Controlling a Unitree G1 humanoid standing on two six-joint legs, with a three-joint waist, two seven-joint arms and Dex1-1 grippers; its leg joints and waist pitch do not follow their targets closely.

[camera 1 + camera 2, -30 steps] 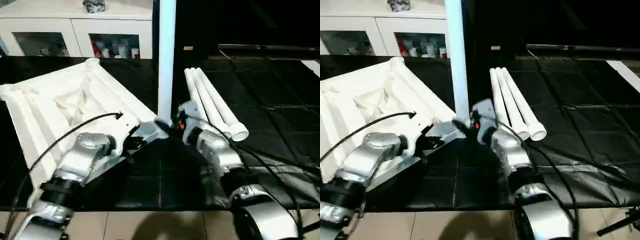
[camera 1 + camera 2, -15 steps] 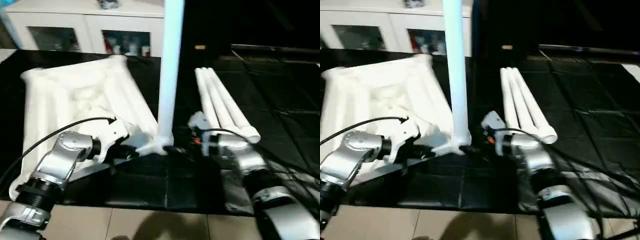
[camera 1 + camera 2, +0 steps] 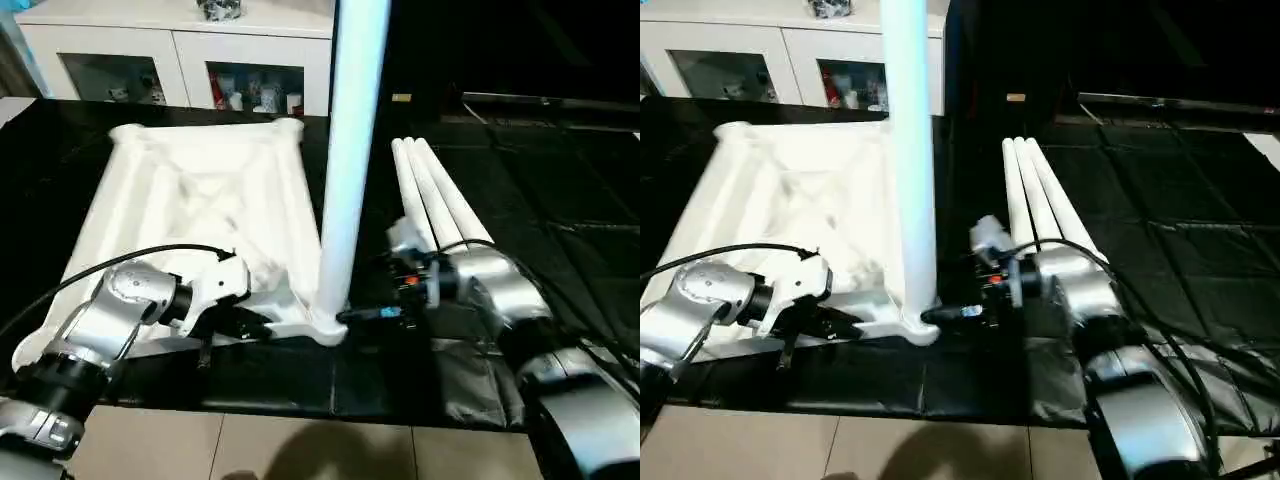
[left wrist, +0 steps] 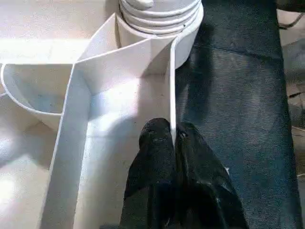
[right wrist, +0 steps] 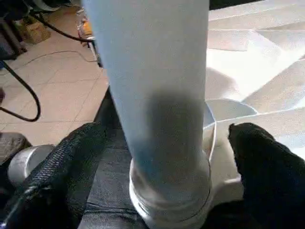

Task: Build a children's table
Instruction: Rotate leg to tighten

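The children's table top (image 3: 200, 200) lies upside down on the black mat, ribbed underside up. One white leg (image 3: 350, 150) stands upright in its near right corner socket (image 4: 159, 28). My left gripper (image 4: 172, 131) is shut on the thin rim wall of the top, just short of that socket. My right gripper (image 3: 365, 314) reaches in from the right at the foot of the upright leg. It is open, with one black finger (image 5: 62, 162) on each side of the leg and a gap to it. Three more legs (image 3: 440, 200) lie side by side on the mat to the right.
A white glass-door cabinet (image 3: 180, 60) stands behind the table top. The black mat (image 3: 560, 200) stretches off to the right behind my right forearm. Tiled floor (image 3: 300, 450) begins at the mat's near edge. A black cable (image 3: 120, 265) arcs over my left forearm.
The table top has swung round, its far end moving right, with my left gripper still on the rim. My right gripper's fingers have spread wider around the upright leg. The camera has shifted too.
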